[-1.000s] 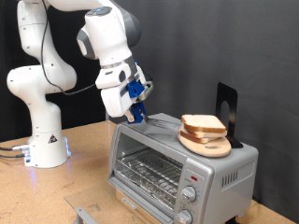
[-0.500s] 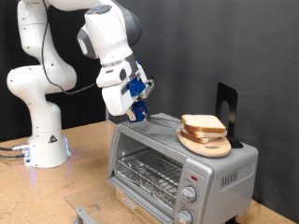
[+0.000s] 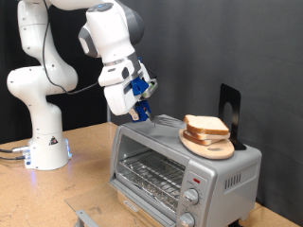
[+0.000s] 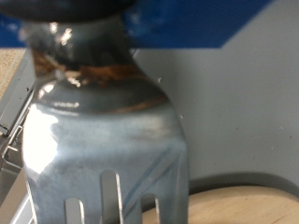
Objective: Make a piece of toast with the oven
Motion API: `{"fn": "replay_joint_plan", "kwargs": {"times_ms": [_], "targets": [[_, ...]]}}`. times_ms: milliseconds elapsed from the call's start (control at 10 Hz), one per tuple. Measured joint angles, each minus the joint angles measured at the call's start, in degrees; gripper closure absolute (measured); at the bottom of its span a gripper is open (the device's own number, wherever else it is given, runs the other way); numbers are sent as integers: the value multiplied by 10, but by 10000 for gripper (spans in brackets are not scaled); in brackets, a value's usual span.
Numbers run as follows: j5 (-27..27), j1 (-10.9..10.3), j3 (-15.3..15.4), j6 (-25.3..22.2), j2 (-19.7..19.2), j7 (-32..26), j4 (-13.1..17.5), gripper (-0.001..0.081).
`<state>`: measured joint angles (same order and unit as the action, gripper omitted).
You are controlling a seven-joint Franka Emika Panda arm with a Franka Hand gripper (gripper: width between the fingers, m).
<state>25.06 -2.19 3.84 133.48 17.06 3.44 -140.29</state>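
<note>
plate point(image 3: 210, 146) on oven point(image 3: 180, 161): two bread slices, untoasted one on top | gripper point(image 3: 140, 112) above oven's left end, grips a spatula point(image 4: 103, 140) | wooden table point(image 3: 85, 151), black backdrop

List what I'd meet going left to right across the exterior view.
Robot base → pincer above the oven's top → bread slices on the wooden plate → black stand.

oven point(image 3: 180, 165) base cropped, gripper point(image 3: 140, 111) fingertips indistinct
</note>
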Motion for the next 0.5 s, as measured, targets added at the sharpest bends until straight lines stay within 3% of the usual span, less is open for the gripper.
{"fn": "replay_joint_plan", "kwargs": {"times_ms": [500], "targets": [[0,0,2,-2,-12,5,13,415]]}}
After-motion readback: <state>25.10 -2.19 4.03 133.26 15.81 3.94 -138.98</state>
